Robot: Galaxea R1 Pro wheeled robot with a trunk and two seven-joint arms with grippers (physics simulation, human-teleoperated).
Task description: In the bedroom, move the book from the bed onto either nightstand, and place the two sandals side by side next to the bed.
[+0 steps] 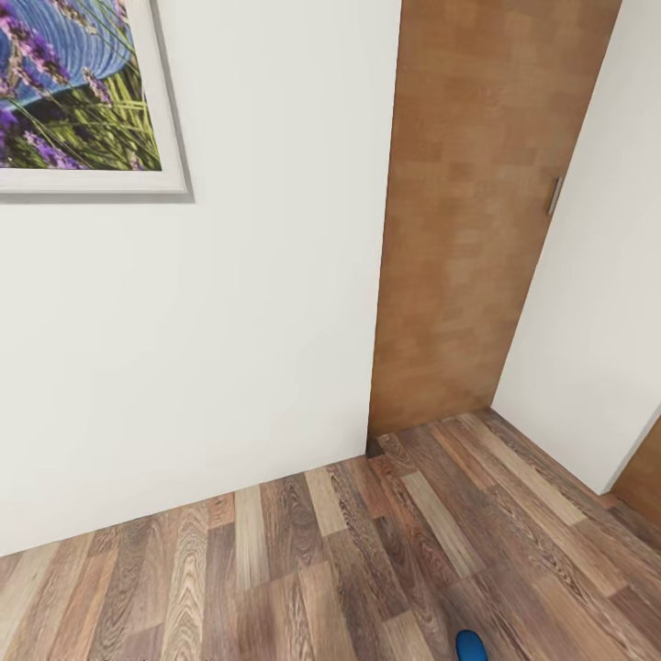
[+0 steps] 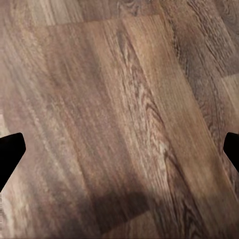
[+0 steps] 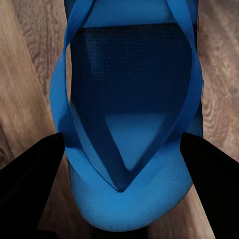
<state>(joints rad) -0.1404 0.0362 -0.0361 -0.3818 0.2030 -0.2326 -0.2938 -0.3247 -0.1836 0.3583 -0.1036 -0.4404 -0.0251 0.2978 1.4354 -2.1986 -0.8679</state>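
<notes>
Right tool point(image 3: 122, 149) straddles the blue sandal point(image 3: 129, 114), fingers flanking its sides, long axis running straight ahead; grip unconfirmed.

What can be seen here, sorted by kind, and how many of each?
Blue sandal: 1
Framed flower picture: 1
Wooden door: 1
Black pincer: 2, left, right
Total: 5

White wall point(image 1: 229, 367) w/ framed lavender picture point(image 1: 78, 92) at 10 o'clock; wooden door point(image 1: 468, 211) at 1 o'clock; wood-plank floor point(image 1: 303, 560) below; blue sandal point(image 1: 471, 646) tip at 5 o'clock edge.
</notes>
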